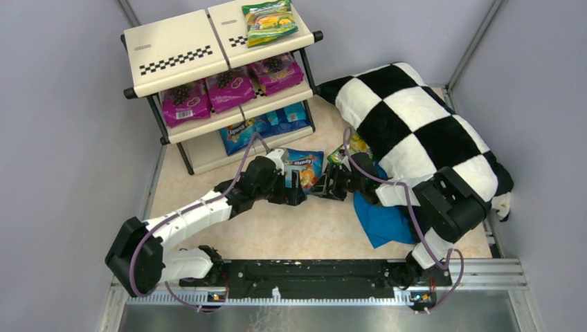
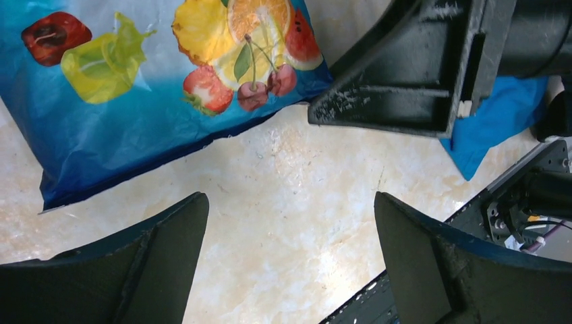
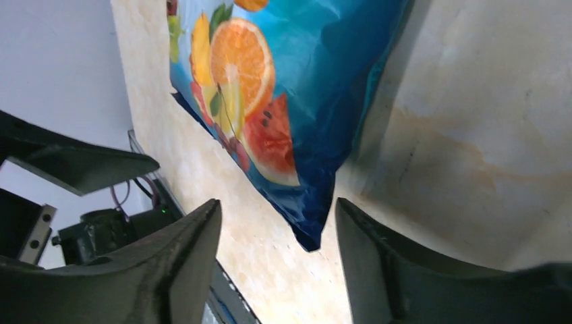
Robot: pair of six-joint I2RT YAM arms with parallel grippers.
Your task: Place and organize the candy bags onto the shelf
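A blue candy bag (image 1: 305, 164) with fruit pictures lies flat on the floor between my two grippers. My left gripper (image 1: 296, 187) (image 2: 290, 210) hangs open just short of the blue bag (image 2: 135, 115), with only bare floor between its fingers. My right gripper (image 1: 325, 187) (image 3: 273, 219) is open too. A corner of the blue bag (image 3: 290, 94) reaches into its gap, close to the right finger (image 3: 364, 250) and not pinched. The shelf (image 1: 176, 41) holds a green bag (image 1: 268, 21) on top, purple bags (image 1: 228, 88) on the middle tier and blue bags (image 1: 266, 126) on the bottom tier. Another green-yellow bag (image 1: 354, 146) pokes out from under the pillow.
A big black-and-white checkered pillow (image 1: 415, 124) fills the right side. A plain blue cloth (image 1: 384, 218) (image 2: 502, 111) lies beside it under the right arm. Grey walls close in the sides. A black rail (image 1: 311, 277) runs along the near edge.
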